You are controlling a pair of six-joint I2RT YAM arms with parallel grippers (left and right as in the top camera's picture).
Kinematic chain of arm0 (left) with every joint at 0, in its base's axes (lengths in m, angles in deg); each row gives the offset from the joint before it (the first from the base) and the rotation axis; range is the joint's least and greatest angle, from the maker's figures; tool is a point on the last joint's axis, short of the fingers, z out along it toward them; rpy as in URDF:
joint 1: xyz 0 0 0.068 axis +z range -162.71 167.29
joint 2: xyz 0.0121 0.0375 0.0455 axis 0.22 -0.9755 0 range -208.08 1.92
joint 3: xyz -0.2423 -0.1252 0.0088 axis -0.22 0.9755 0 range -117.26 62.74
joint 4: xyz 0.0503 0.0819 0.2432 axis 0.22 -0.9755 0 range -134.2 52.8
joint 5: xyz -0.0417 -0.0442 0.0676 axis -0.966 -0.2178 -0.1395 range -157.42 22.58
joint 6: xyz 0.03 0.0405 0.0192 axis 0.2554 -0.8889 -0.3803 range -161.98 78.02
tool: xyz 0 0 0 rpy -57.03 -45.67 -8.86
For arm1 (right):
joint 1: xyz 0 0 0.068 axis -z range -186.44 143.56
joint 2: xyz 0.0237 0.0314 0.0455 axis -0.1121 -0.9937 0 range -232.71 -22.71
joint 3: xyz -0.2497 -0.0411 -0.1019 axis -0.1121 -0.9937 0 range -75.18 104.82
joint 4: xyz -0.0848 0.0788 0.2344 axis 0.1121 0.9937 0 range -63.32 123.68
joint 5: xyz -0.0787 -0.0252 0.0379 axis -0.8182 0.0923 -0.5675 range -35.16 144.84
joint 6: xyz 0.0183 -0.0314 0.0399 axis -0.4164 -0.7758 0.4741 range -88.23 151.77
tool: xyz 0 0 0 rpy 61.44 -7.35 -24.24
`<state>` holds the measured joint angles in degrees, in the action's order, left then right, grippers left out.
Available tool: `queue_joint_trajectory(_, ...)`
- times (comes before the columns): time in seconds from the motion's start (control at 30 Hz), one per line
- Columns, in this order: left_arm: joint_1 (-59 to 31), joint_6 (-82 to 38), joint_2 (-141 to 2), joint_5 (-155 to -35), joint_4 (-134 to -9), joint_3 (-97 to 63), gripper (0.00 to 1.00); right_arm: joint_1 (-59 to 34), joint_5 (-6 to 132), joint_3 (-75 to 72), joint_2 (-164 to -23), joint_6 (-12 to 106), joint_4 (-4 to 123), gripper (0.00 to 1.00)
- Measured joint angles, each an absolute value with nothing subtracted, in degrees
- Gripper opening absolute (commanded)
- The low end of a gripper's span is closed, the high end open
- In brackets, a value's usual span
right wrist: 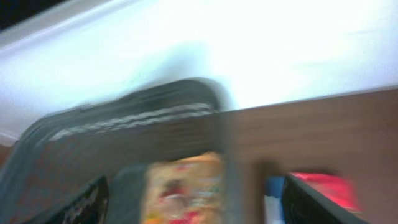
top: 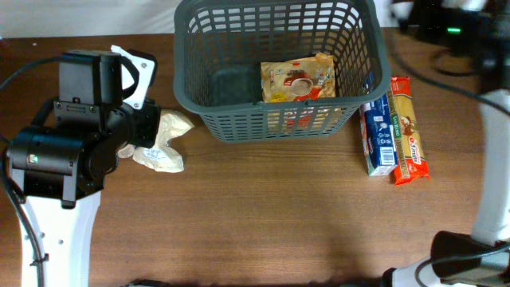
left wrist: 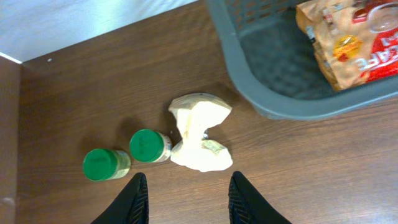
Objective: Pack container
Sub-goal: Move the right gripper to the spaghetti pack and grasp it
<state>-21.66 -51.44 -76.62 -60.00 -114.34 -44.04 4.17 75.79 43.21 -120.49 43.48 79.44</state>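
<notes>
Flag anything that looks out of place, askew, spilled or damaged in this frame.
Nothing looks spilled or broken. The pale bag on the table left of the basket lies crumpled and pinched in at its middle, next to two green-lidded jars. The right wrist view is too blurred to check details there.

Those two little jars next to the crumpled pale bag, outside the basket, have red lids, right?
Not red: the left wrist view shows green lids on both jars, which do stand next to the crumpled pale bag, outside the basket.
</notes>
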Motion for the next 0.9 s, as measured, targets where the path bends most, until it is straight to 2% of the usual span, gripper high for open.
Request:
queue_joint_trajectory(0.17,-21.7,-51.4,-76.6,-59.0,-114.3,-44.0,0.3,17.6,74.5,43.5,-122.1,40.9,86.8,0.8)
queue_joint_trajectory(0.3,-21.7,-51.4,-76.6,-58.8,-114.0,-44.0,0.3,22.6,73.7,43.4,-126.1,37.5,92.3,0.8)
queue_joint_trajectory(0.53,-21.7,-51.4,-76.6,-58.8,-112.8,-44.0,0.31,21.4,70.7,41.6,-134.6,33.7,94.0,0.82)
queue_joint_trajectory(0.9,-21.7,-51.4,-76.6,-58.6,-112.8,-44.0,0.31,16.0,65.1,38.4,-152.1,29.1,99.2,0.78)
